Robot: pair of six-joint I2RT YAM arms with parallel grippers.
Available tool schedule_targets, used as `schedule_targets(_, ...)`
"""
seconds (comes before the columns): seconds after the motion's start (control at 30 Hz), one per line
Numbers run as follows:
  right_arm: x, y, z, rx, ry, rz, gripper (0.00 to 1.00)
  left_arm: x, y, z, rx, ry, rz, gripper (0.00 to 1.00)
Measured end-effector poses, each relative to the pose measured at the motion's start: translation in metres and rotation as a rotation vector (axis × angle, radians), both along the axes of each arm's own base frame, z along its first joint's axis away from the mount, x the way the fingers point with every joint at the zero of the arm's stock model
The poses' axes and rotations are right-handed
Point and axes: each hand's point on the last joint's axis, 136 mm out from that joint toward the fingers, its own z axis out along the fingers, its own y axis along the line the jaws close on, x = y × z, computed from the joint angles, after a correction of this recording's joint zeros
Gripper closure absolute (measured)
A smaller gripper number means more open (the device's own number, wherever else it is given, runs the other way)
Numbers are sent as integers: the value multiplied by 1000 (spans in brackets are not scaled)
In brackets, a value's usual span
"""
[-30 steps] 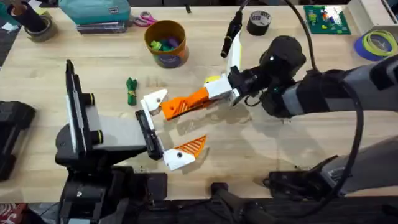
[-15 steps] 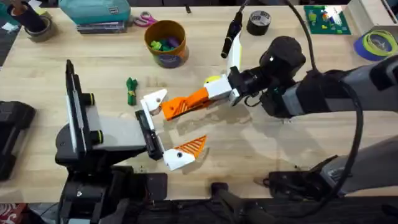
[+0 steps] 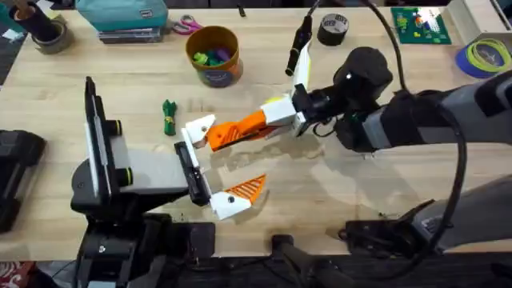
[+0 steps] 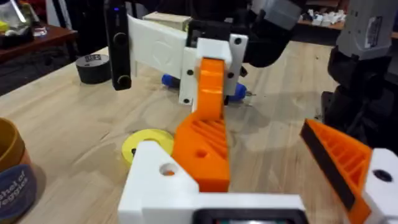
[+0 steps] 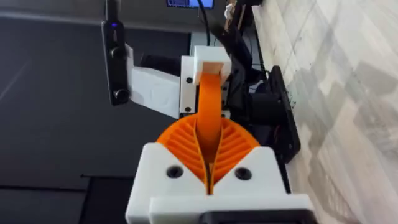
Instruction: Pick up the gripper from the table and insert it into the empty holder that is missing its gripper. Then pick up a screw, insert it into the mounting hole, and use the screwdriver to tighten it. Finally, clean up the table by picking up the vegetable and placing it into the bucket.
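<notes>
My right gripper (image 3: 276,117) reaches in from the right, shut on the orange ribbed gripper (image 3: 234,133). The wedge's free end lies against the plain white holder (image 3: 198,128) on my left arm. In the left wrist view the gripper (image 4: 202,146) sits along the inner face of the holder (image 4: 158,183). My left gripper (image 3: 216,164) is open, and its other finger carries an orange pad (image 3: 249,188). The green vegetable (image 3: 168,117) lies just left of the holder. The bucket (image 3: 214,56) stands behind it. A blue piece, possibly the screwdriver (image 4: 235,92), peeks out behind the right gripper.
A yellow disc (image 3: 274,102) lies beside the right gripper. A black tape roll (image 3: 333,29), a green board (image 3: 420,24) and a blue tape roll (image 3: 488,56) sit at the back right. A teal case (image 3: 120,14) and scissors (image 3: 186,26) are at the back left.
The right gripper and the orange wedge have barely moved. The left arm has not moved.
</notes>
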Motion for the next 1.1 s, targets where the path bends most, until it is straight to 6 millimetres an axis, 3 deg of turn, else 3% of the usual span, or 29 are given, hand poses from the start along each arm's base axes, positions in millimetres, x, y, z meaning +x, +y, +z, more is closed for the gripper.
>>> schedule_targets(0.77, 0, 9, 0, 3, -4, -28, 992, 2, 1, 0, 1, 0, 15, 15)
schedule_targets(1.1, 5, 17, -10, 5, -18, -22, 992, 2, 1, 0, -10, 25, 11, 15)
